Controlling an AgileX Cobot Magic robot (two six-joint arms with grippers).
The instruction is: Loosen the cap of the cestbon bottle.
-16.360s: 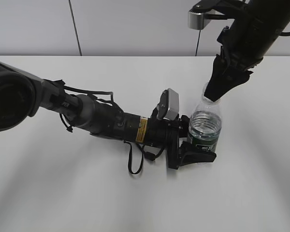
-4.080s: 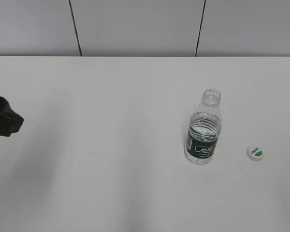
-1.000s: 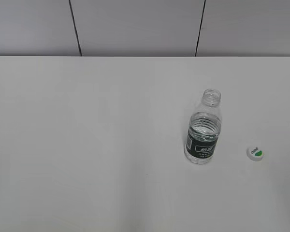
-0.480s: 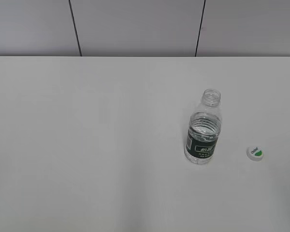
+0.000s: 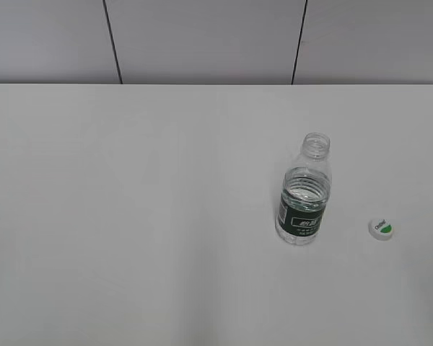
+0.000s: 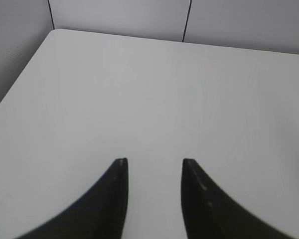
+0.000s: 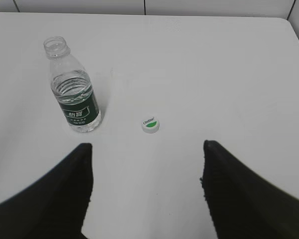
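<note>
The cestbon bottle (image 5: 304,194) stands upright on the white table, clear and ribbed with a dark green label, its threaded neck open with no cap on it. It also shows in the right wrist view (image 7: 74,93). The cap (image 5: 381,228), white with a green patch, lies flat on the table to the bottle's right, apart from it; it shows in the right wrist view too (image 7: 150,125). My right gripper (image 7: 147,145) is open and empty, pulled back from both. My left gripper (image 6: 152,162) is half open and empty over bare table. Neither gripper shows in the exterior view.
The white table (image 5: 166,216) ends at a grey panelled wall at the back. The left wrist view shows the table's far left corner (image 6: 54,31) and left edge.
Nothing on the table has moved in the last second. Earlier, the left gripper held the bottle and the right was at its cap; both arms have since withdrawn, leaving the cap on the table.
</note>
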